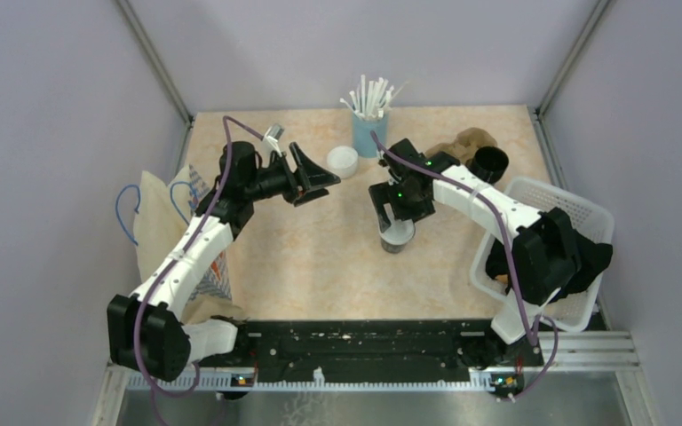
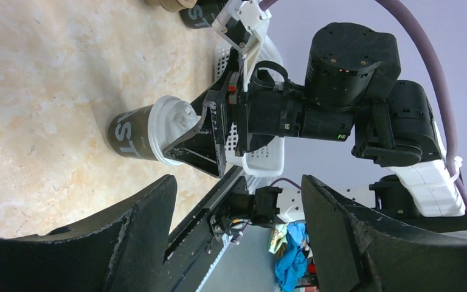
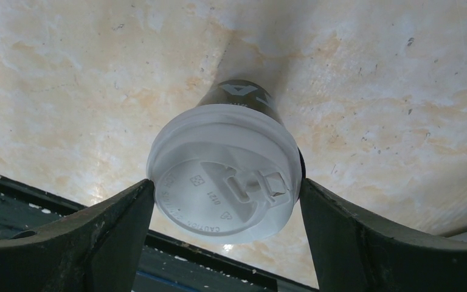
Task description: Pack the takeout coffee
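The takeout coffee [image 1: 397, 237], a dark brown cup with a white lid [image 3: 222, 173] on it, stands upright on the table at centre right. My right gripper [image 1: 398, 217] comes down on it from above. In the right wrist view the gripper [image 3: 226, 182] has its jaws spread wide, and both tips touch the lid's rim on opposite sides. The left wrist view shows the cup [image 2: 131, 132] on the table under those fingers. My left gripper [image 1: 327, 182] is open and empty in the air to the cup's left, also seen in its own view [image 2: 238, 188].
A light-blue cup of white straws [image 1: 370, 133] stands at the back, with a spare white lid [image 1: 342, 161] beside it. A second dark cup [image 1: 490, 163] lies at the back right. A white basket [image 1: 577, 209] is at the right edge. A paper bag [image 1: 155, 226] lies at the left.
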Tool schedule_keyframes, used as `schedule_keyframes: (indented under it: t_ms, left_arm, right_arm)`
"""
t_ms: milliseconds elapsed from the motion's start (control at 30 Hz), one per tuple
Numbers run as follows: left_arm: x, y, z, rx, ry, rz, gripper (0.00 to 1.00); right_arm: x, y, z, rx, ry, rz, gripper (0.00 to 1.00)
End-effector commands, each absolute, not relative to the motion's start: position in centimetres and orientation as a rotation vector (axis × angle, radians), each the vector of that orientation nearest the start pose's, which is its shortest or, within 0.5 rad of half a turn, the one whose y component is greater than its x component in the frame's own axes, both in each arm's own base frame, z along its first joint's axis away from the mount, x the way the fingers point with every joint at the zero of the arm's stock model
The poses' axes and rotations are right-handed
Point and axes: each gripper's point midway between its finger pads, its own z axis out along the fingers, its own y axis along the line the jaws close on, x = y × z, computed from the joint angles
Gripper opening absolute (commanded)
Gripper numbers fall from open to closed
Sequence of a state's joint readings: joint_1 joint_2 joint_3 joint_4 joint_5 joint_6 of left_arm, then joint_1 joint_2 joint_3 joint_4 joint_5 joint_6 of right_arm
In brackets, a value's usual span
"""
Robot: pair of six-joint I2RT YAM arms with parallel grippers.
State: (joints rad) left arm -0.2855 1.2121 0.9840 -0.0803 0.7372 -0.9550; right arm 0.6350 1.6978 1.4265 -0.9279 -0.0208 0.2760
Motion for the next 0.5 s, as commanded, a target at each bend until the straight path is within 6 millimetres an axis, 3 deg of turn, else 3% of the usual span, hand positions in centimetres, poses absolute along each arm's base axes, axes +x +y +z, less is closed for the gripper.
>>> schedule_keyframes:
  t_ms: [0, 467]
  left_arm:
    - [29.33, -23.68, 30.35, -0.056, 2.036, -1.51, 0.81]
    - [29.33, -23.78, 30.13, -0.055, 2.043, -1.516, 0.81]
  right_arm:
    - [28.52, 22.73, 12.19, -0.514, 2.738, 0.22, 0.87]
    - [28.57, 22.77, 12.58, -0.523, 2.726, 0.184, 0.91]
